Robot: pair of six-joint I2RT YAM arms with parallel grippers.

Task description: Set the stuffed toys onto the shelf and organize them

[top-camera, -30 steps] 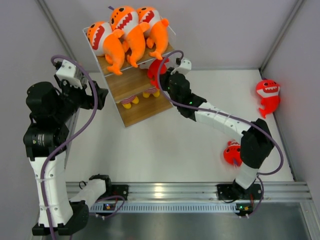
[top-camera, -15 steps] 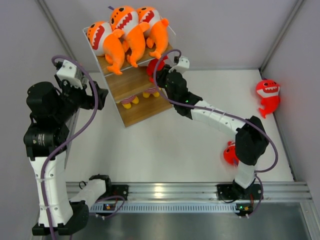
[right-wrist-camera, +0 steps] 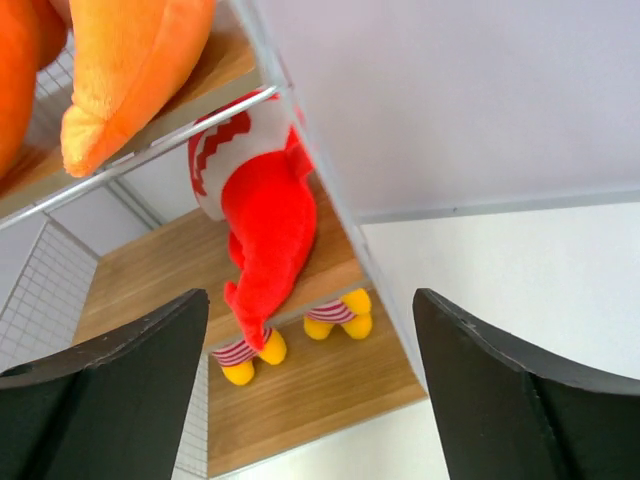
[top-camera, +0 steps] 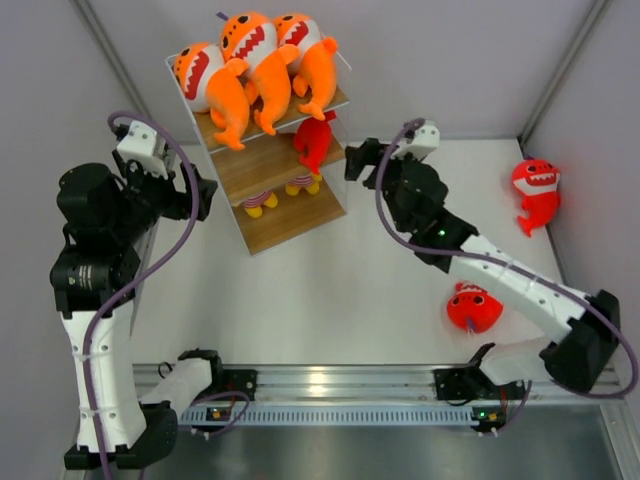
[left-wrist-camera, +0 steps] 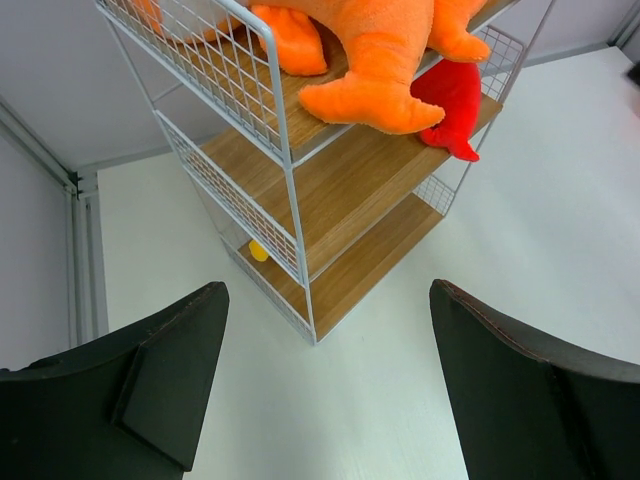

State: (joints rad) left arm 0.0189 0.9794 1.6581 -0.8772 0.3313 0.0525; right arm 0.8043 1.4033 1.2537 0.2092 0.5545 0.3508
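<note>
Since the right gripper point(top-camera: 361, 160) stands spread and empty just beside the shelf point(top-camera: 292, 222), and a red shark point(top-camera: 315, 140) sits on the middle tier in front of it, you may take that toy as placed. The step in hand, by my judgement, is the move to the next toy.

Findings:
- The orange sharks point(top-camera: 255, 65), three in number, crowd the top tier side by side, with their tails hanging over the front edge.
- The shelved red shark sits at the right end of the middle board, head up, and its tail drapes past the board's edge toward the striped figures point(top-camera: 280, 195) on the lower tier.
- Two toys remain on the worktop point(top-camera: 340, 300): a second red shark point(top-camera: 475, 308) close to the right arm, and a third red shark point(top-camera: 536, 193) near the right wall.
- The left gripper point(left-wrist-camera: 325, 300) is spread, holds nothing, and faces the shelf from its left side.

Recommendation: take the second red shark with the right gripper, closing across its body. Enter the middle tier left of the toy already there, and keep clear of the wire frame and the hanging orange tails.
</note>
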